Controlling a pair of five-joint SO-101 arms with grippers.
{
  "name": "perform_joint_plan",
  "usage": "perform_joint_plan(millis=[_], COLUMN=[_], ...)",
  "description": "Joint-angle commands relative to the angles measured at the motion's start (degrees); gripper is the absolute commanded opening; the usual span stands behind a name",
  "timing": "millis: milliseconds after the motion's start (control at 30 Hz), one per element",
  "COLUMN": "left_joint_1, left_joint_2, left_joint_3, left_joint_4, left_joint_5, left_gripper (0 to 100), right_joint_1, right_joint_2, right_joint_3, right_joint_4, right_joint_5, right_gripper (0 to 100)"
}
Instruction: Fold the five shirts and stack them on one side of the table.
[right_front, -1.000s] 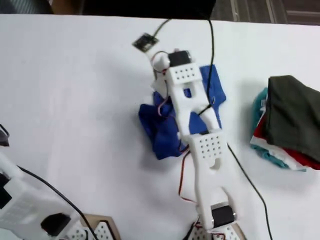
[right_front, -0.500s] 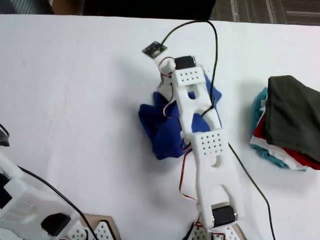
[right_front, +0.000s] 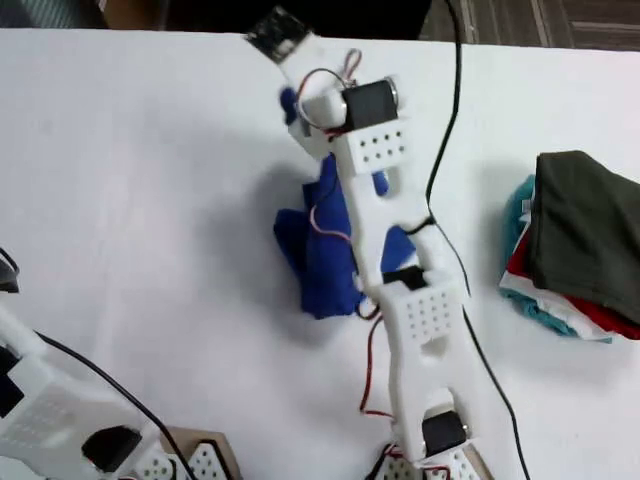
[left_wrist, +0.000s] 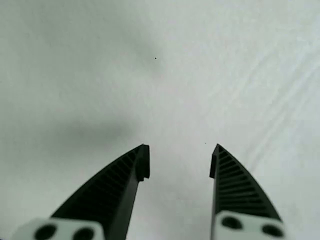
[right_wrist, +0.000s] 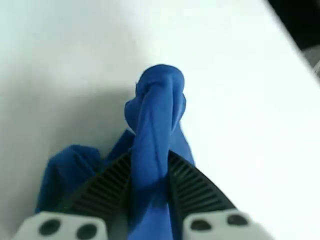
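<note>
At the right edge of the table (right_front: 150, 200), a stack (right_front: 575, 240) of seemingly four folded shirts lies finished. Remaining — the blue shirt (right_front: 318, 262), crumpled mid-table, pinched by the right gripper (right_wrist: 149, 162); left gripper (left_wrist: 177, 160) spread, empty.

Nothing readable: no text, labels, nos. or signs were legible on the counter (right_front: 150, 180), blue shirt (right_front: 315, 265) or stacked shirts (right_front: 585, 230).

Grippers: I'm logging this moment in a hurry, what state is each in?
Left gripper: open, holding nothing.
Right gripper: closed on the blue shirt.
</note>
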Motion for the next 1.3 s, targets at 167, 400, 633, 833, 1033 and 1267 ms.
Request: perform_joint_plan(millis=[167, 400, 633, 833, 1033, 1267], left_joint_1=[0.8, 0.8, 1.0, 0.9, 0.4, 0.4], left_joint_2=[-0.3, -0.3, -0.4, -0.8, -0.8, -0.8], left_joint_3=[-0.2, -0.1, 2.9, 2.7, 2.7, 2.7], left_joint_4=[-0.5, -0.4, -0.7, -0.7, -0.6, -0.7], left_joint_5=[0.2, 0.2, 0.2, 0.2, 0.2, 0.2], left_gripper=[22, 22, 22, 22, 22, 22], right_joint_1=[-11.6, -15.3, -9.6, -5.1, 2.7, 13.4], right_joint_2=[-26.9, -40.7, -41.5, -36.5, -24.7, -13.6], right_joint_3=[-2.8, -2.5, 1.8, 17.1, 29.2, 30.3], right_joint_4=[0.3, 0.2, 0.3, 0.2, -4.9, -11.9], right_joint_5=[0.0, 0.0, -0.2, -0.2, 0.2, 0.3], right_gripper=[2.1, 2.1, 2.2, 2.2, 2.3, 8.6])
